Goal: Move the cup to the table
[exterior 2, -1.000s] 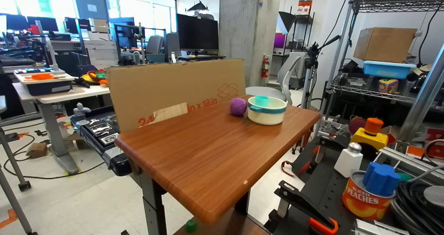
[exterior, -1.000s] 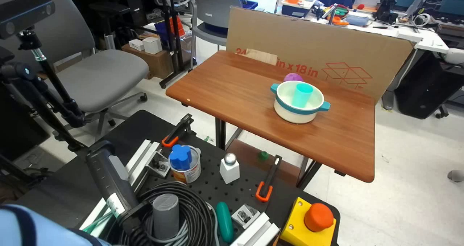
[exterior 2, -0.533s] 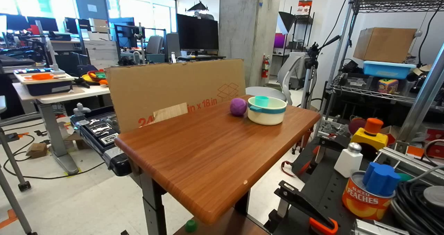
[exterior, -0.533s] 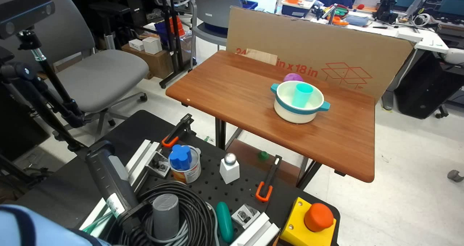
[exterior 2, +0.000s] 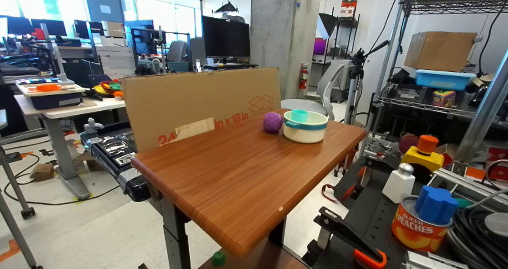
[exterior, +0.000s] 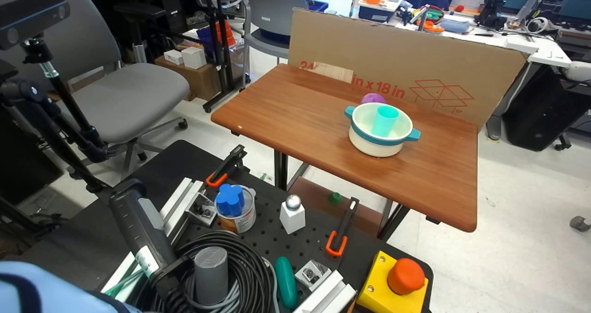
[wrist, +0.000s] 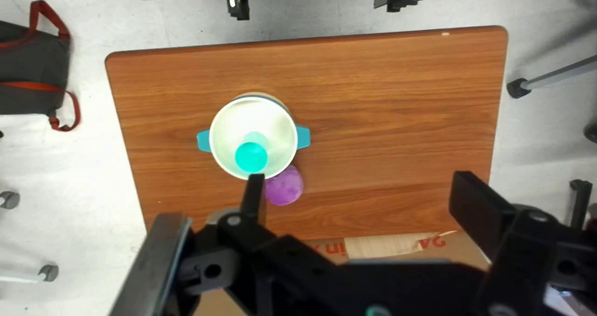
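Inside the white bowl (exterior: 375,148) sits the teal-green cup (exterior: 384,122).

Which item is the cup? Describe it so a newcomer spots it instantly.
Find the reddish-brown wooden table with a cardboard sheet along one long edge. On it sits a two-handled cream bowl. The cup is inside that bowl: a small, plain turquoise cylinder, far narrower than the bowl and with no handles showing, whereas the purple ball sits outside, beside the bowl.
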